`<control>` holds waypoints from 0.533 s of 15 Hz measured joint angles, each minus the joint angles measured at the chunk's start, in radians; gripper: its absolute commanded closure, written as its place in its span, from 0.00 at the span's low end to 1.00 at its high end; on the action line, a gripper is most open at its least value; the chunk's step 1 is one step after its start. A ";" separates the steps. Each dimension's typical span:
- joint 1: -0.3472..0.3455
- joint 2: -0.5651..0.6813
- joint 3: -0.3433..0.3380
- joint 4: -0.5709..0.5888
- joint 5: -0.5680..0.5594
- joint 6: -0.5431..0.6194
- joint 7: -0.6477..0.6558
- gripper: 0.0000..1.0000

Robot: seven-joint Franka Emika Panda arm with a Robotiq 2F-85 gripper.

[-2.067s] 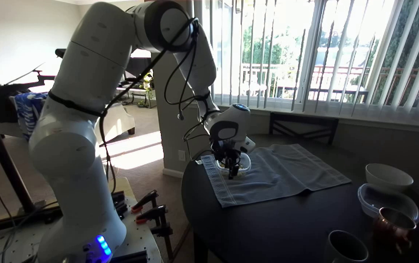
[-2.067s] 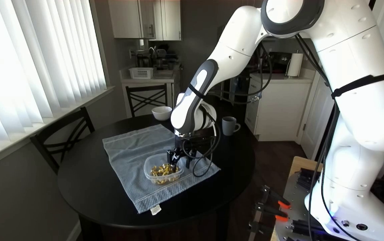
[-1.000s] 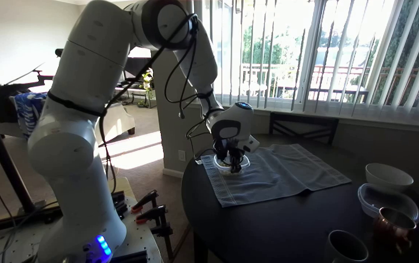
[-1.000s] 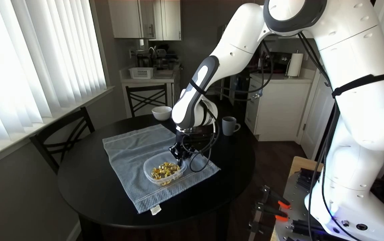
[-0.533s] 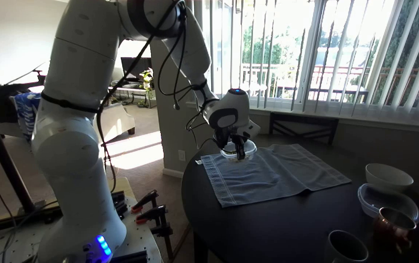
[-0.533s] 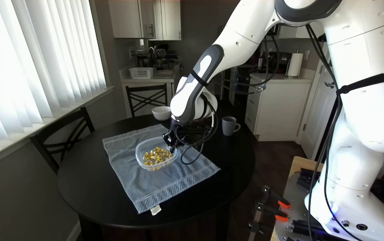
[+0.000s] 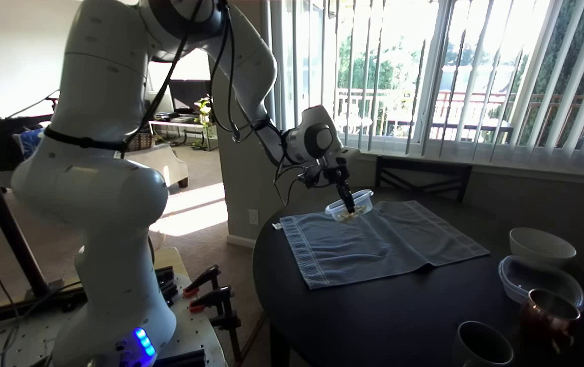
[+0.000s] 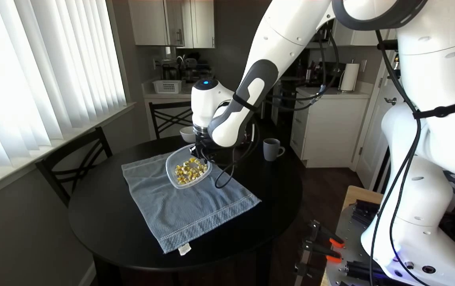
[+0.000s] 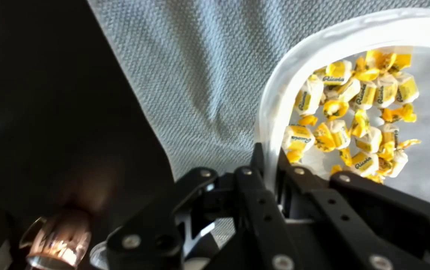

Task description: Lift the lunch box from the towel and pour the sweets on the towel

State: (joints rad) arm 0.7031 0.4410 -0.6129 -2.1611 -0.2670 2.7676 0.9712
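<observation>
The lunch box [image 7: 366,204], a clear plastic container with a whitish rim, hangs tilted a little above the towel [image 7: 373,250]. My gripper [image 9: 270,159] is shut on its rim, one finger inside the wall and one outside, as the wrist view shows. The sweets [image 9: 365,93], in yellow and white wrappers, lie in the box, gathered on its bottom; an exterior view shows these sweets [image 8: 189,171] too. Grey-blue and wrinkled, the towel [image 8: 184,214] spreads across the dark round table beneath the box.
Toward one side of the table stand a white bowl [image 7: 536,250], another clear container [image 7: 510,290], a copper mug [image 7: 547,318] and a grey mug [image 8: 271,150]. Chairs [image 8: 80,167] surround the table, and window blinds [image 7: 414,76] hang behind it.
The jaws, apart at the box wall at first, have shut on the rim. The lunch box has risen off the towel, moved away from the robot's base and tilted, the sweets still inside.
</observation>
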 measured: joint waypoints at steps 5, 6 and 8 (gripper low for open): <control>0.171 0.014 -0.085 0.104 -0.306 -0.329 0.290 0.99; 0.169 0.015 -0.064 0.125 -0.354 -0.409 0.319 0.99; 0.139 0.015 0.004 0.166 -0.437 -0.562 0.354 0.99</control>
State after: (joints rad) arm 0.8417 0.4560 -0.6084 -1.9955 -0.7037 2.2051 1.3251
